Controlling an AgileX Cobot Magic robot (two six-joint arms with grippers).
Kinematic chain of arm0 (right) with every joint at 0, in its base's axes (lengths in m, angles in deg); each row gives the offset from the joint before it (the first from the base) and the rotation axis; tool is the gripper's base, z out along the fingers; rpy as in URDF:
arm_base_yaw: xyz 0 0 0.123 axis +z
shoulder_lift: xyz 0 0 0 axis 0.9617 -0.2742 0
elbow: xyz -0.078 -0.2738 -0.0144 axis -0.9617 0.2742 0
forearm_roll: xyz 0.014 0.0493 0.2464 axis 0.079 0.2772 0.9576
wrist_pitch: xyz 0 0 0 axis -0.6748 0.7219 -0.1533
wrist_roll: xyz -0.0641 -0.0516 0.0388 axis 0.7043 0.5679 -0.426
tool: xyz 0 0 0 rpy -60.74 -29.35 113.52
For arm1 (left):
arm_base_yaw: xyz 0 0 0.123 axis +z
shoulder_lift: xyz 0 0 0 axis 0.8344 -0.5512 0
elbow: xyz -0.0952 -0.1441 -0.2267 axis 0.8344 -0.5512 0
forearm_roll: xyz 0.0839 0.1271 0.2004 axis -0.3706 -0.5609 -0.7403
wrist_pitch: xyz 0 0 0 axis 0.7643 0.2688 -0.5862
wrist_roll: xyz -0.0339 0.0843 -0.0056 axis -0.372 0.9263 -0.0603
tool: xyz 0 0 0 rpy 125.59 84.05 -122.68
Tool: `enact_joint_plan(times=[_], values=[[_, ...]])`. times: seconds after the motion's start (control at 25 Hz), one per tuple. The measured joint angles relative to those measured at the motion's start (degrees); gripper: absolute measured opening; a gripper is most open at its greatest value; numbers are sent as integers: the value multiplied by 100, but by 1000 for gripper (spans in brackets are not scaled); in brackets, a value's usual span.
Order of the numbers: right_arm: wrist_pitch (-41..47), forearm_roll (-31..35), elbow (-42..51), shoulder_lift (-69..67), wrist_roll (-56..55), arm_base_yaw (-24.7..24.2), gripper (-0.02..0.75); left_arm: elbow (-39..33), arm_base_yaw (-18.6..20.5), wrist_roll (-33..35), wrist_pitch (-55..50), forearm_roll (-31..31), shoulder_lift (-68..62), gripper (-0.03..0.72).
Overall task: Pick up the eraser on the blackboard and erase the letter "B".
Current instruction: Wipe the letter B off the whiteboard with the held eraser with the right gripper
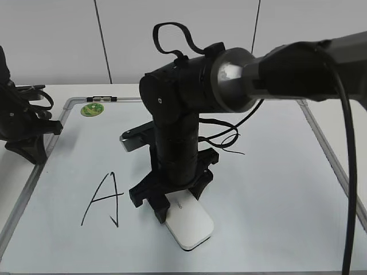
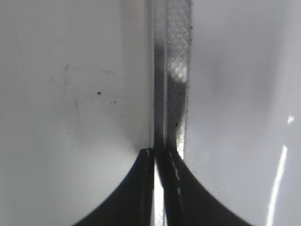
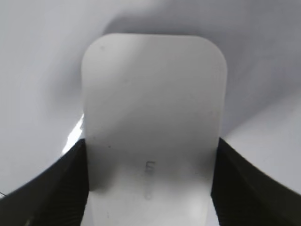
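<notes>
Exterior view: the eraser (image 1: 191, 224) lies flat on the blackboard (image 1: 275, 189), its long axis slanting from the right claw (image 1: 172, 201) toward the near right. A black "A" (image 1: 105, 199) sits just left of it. Faint grey lettering on top is too small to read. The right claw's fingers (image 3: 61, 188) press the eraser's two long sides. The left claw (image 2: 157, 157), nearly closed, holds nothing.

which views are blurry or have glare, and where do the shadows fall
Exterior view: the right arm close to the lens is soft, with a bright highlight on its metal joint; the letter "A" stays sharp. Left wrist view: the pincer is a dark blur, with glare streaks at lower right. Right wrist view: the eraser casts a soft shadow on the blackboard behind it.
</notes>
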Motion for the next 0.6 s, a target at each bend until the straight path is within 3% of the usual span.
enact_joint_plan(times=[0.4,0.6], values=[[105,126,0,-13,-367,-370,512,0,0,0,0,0,0,31],[223,-239,-8,-13,-532,-810,512,0,0,0,10,0,0,31]])
